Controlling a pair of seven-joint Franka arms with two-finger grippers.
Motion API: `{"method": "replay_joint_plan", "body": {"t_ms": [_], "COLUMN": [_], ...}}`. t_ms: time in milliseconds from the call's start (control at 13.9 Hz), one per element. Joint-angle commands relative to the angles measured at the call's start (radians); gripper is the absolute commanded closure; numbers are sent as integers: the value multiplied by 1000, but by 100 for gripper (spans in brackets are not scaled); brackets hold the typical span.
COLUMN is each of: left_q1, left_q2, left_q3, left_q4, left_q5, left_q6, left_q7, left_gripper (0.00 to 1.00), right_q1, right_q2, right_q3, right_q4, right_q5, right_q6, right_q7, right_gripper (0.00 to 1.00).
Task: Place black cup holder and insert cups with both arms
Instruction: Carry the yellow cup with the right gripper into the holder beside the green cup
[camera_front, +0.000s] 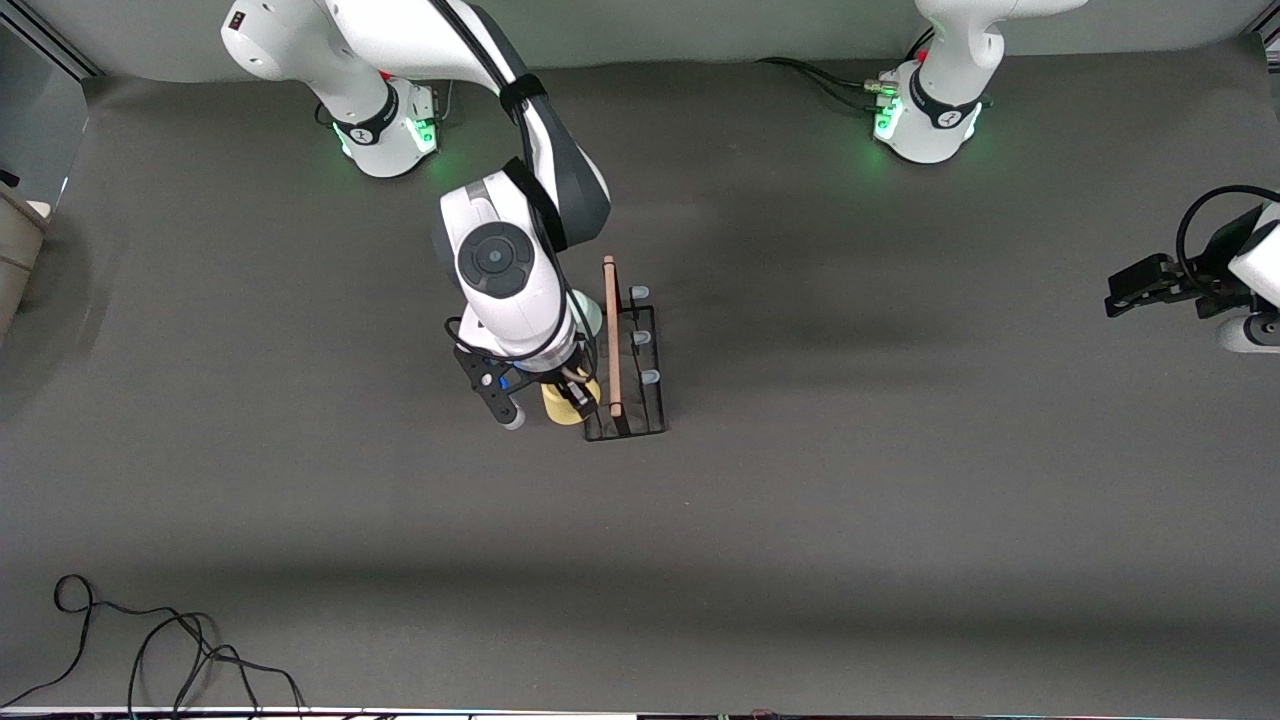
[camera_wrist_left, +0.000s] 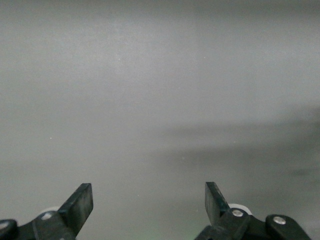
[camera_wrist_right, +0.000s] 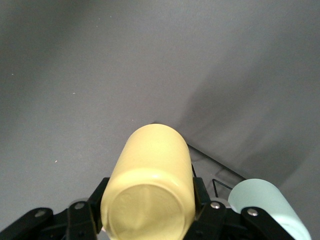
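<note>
A loose black cable (camera_front: 150, 645) is seen nearest the front camera, coiled on the grey table (camera_front: 800, 520) near its edge at the right arm's end. At mid-table the black cup holder (camera_front: 627, 365) is stood upright, its light-wood handle (camera_front: 611, 335) run along the top and three pale-tipped pegs (camera_front: 640, 338) left bare on the side toward the left arm's end.

The right gripper (camera_front: 572, 392) is held over the holder's right-arm side, at about nine o'clock from the handle, and is clamped on the yellow cup (camera_wrist_right: 150, 185), which is gripped by its sides with its closed base turned to the wrist camera. A mint green cup (camera_wrist_right: 267, 202) is seen just beside it, apparently already seated on a peg, though its footing is hidden by the arm.

The left gripper (camera_front: 1125, 292) is parked at the table's edge at the left arm's end, at three o'clock from the holder and well apart from it, where it waits with its fingers (camera_wrist_left: 80, 202) spread wide over bare table and nothing between them.
</note>
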Motion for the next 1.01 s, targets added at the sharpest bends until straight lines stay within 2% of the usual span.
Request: {"method": "replay_joint_plan", "body": {"t_ms": [0,144,216,289,577,938], "left_q1": [-1,-1,-1,-1,-1,-1], "left_q2": [-4,-4,-4,-4,-4,-2], "left_q3": [1,1,1,1,1,1], "left_q4": [-4,-5,-5,-5,-5,-5], "left_q5": [2,2,2,2,2,5], "left_q6": [-4,-3,-1,0,-1,7], "left_q7": [-1,-1,-1,-1,-1,-2], "left_gripper": [0,0,0,0,0,0], "right_q1": [11,11,9,9,0,-6], "right_q2": [17,30,36,39,2,-70], "right_q3": [-6,-6,-6,-7,-13,-50], "right_q4": [-25,-31,-30,-28,-5,165], "right_q5": [35,52,63,69,54,-14], "right_q6": [49,60,60,60,16,-283], "right_q7": [3,-1,-1,-3,-4,-18], "right_gripper": [75,74,35,1,0,0]}}
